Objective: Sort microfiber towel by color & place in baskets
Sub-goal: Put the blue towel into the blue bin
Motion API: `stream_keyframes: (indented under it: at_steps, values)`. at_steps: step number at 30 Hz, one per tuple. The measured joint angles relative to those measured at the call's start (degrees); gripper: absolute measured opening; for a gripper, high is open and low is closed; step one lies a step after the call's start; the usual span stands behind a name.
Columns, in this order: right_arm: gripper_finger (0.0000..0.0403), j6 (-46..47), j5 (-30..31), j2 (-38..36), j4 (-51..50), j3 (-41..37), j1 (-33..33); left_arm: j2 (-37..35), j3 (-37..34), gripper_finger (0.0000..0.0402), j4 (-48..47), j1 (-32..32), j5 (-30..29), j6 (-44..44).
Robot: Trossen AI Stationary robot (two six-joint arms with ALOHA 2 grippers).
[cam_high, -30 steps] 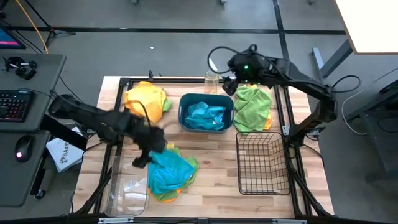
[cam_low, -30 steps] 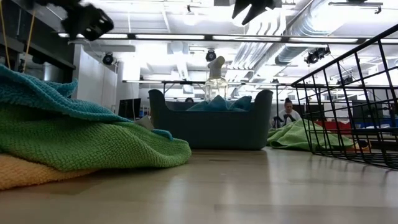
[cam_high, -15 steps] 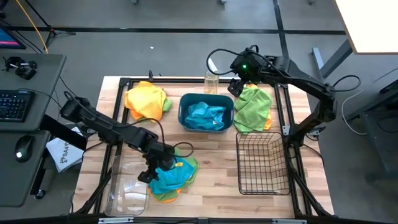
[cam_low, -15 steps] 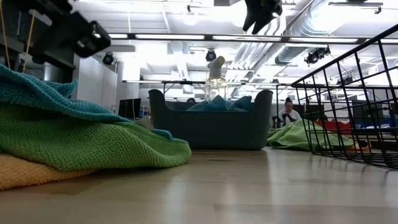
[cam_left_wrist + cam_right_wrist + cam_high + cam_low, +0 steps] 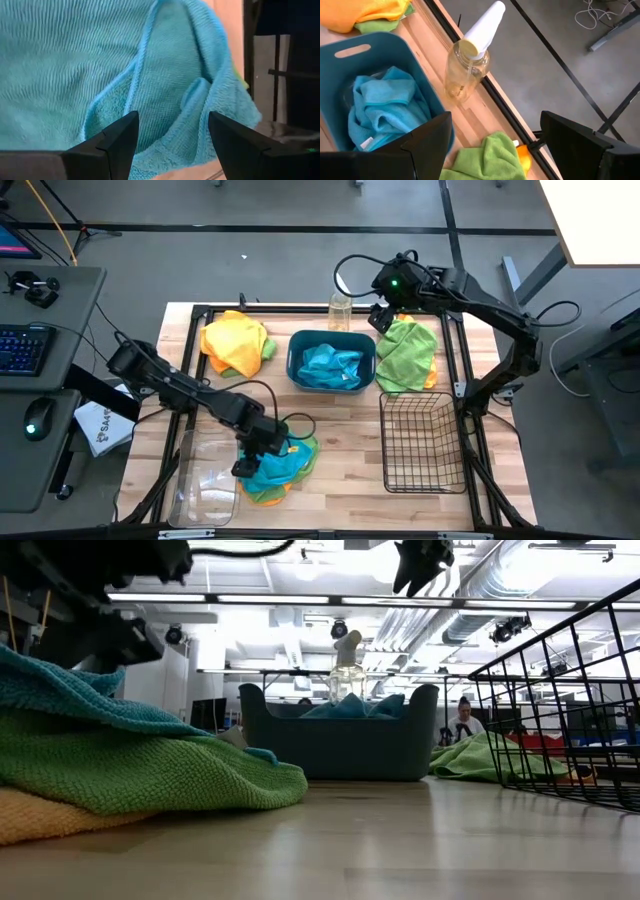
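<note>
Your left end effector [image 5: 170, 145], fingers apart, sits over the turquoise towel [image 5: 268, 464] at lower centre; right end effector [image 5: 495, 145] gapes at upper right.

Grey floor [image 5: 300, 240] around wood worktop [image 5: 340, 480]. Desk [image 5: 50, 380] w/ keyboard [image 5: 20, 348], mouse [image 5: 38, 418] adjacent. Ceiling strip lights [image 5: 290, 598], exposed ducts [image 5: 470, 600].

Centre of the high view: tub [image 5: 297, 370] with towels [image 5: 333, 366] in it.
Above the tub: spray bottle [image 5: 340, 312] at the table's [image 5: 350, 470] upper edge.
Upper left: towel heap [image 5: 235, 342].
Right of the tub: second heap [image 5: 407, 354].
Lower right: wire basket [image 5: 422, 445].
Lower left: clear bin [image 5: 205, 482]; beside it, a towel stack [image 5: 280, 465] under the left gripper [image 5: 262, 452].
</note>
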Motion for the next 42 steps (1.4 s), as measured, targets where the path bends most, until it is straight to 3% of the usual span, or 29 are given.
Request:
stream_keyframes:
  at_steps: [4,7,9,11,13,19,23,26,29,34,38,42]
  values:
    - [0.0303,-0.02,0.01,-0.01,0.02,0.00,-0.02,1.97,0.00,0.0223,-0.36,0.00,0.84,-2.80]
    - [0.0303,-0.02,0.01,0.01,0.02,0.00,0.00,2.62,0.00,0.0191,-0.35,0.02,1.81,-3.23]
    - [0.0303,-0.02,0.01,0.01,0.02,0.00,0.00,2.58,0.00,0.0138,-0.30,0.02,2.87,-3.33]
    - [0.0303,-0.02,0.01,0.01,0.02,0.00,0.00,2.34,0.00,0.0057,-0.56,0.18,4.50,-2.82]
    - [0.0303,0.09,0.01,0.01,-0.02,0.00,0.00,1.70,0.00,0.0018,-1.04,0.73,6.56,-2.81]
    - [0.0303,0.15,0.03,0.01,-0.48,-0.02,0.00,-5.79,3.17,0.0003,-6.94,7.12,9.65,-0.31]
    - [0.0303,0.15,0.03,0.01,-0.44,-0.02,0.00,-12.45,10.85,0.0001,-7.68,14.81,8.89,2.52]
    - [0.0303,0.17,0.03,0.01,-0.02,-0.02,0.00,-14.71,18.88,0.0001,-7.04,20.85,4.59,5.09]
    - [0.0303,0.50,0.59,-0.11,1.80,-0.03,0.00,-14.43,27.65,0.0000,-2.77,26.18,1.55,10.04]
    - [0.0303,1.66,5.30,-2.01,6.63,-0.07,0.02,-11.71,37.88,0.0000,14.65,32.09,4.65,14.17]
    - [0.0303,2.52,8.95,-4.46,8.92,-0.07,0.02,-10.23,39.63,0.0000,23.31,34.86,6.48,19.26]
    - [0.0303,5.32,11.76,-7.09,8.20,-0.07,0.02,-8.56,39.56,0.0000,20.23,38.37,6.41,23.19]
